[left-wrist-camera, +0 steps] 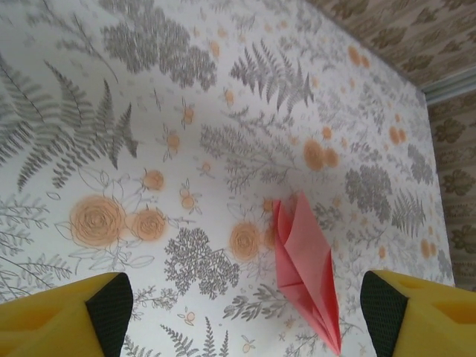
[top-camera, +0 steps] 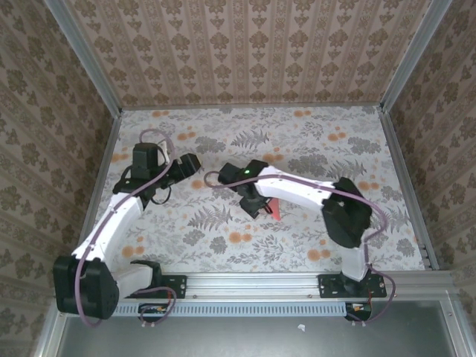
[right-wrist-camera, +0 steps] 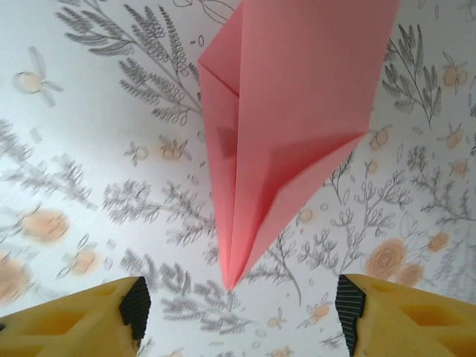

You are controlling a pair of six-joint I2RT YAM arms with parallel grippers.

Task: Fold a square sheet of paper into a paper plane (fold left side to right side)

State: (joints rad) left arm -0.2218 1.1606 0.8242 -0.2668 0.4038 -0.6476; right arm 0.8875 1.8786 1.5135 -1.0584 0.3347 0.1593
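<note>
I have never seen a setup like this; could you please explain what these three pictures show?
These are two white robot arms, left arm and right arm, bolted at the near edge of a table with a flowered top. The wide picture looks down from above and behind them. The other two come from cameras on the wrists; the yellow fingers at the bottom are each arm's own. On the table lies a folded pink-red paper plane, pointed like a dart. The left gripper and the right gripper both stand open, and nothing is held.

A robot test cell: aluminium rails [top-camera: 260, 281] frame wallpapered panels [top-camera: 253, 52] around a floral-covered table [top-camera: 312, 141]
</note>
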